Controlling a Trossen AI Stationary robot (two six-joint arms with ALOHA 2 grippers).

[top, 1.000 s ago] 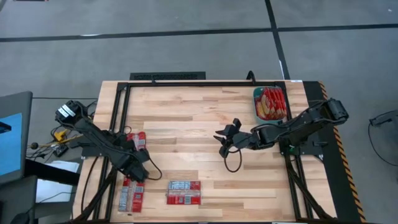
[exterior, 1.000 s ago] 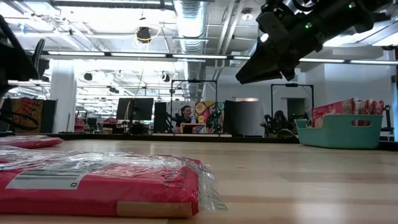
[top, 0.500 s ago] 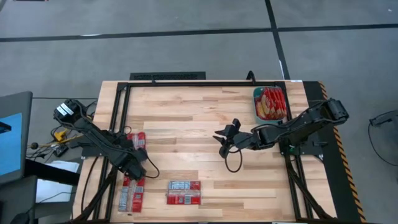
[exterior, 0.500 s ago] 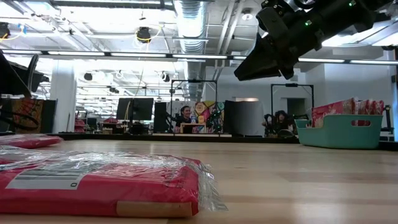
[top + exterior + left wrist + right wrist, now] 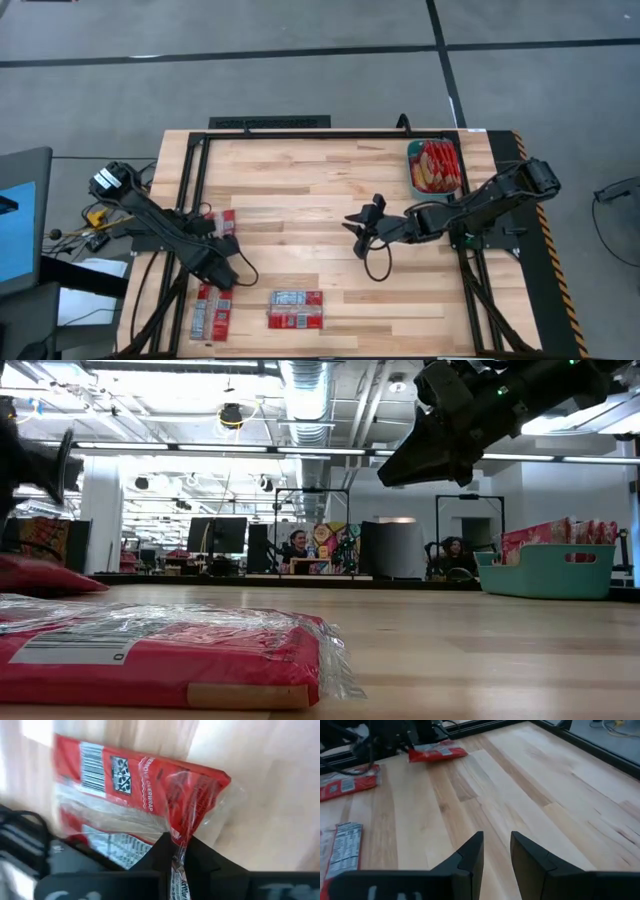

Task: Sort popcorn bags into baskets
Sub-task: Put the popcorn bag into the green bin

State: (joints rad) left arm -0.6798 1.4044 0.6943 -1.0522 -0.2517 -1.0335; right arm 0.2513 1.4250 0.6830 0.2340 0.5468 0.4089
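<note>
Three red popcorn bags lie on the table's left side. My left gripper [image 5: 226, 262] is shut on the far-left bag [image 5: 227, 220], which also shows in the low view [image 5: 45, 575] and past my right fingers [image 5: 440, 752]. A second bag [image 5: 212, 312] lies flat by the near left corner, a third [image 5: 296, 308] to its right. The teal basket [image 5: 412, 172] at the far right holds several bags [image 5: 437, 165]. My right gripper [image 5: 358, 226] hangs open over the table's middle with nothing between its fingers [image 5: 470, 855]. My left gripper pinches a fold of the red printed wrapper at the bag's end toward the table's near edge, between its two fingers [image 5: 161, 856]. The fingers come steeply from above. That end is raised and the wrapper is drawn into a ridge. The bag slopes down to the table [image 5: 100, 588].
Black frame rails [image 5: 195, 180] run along the table's left, far and right sides. Bare wood [image 5: 300, 200] lies between the two arms. A black cable loop [image 5: 374, 262] hangs under my right gripper. Beyond the table a person [image 5: 297, 545] sits in the room.
The far-left bag has tipped up at the end under my left gripper. Its other end stays on the table. The other two bags lie as before.
</note>
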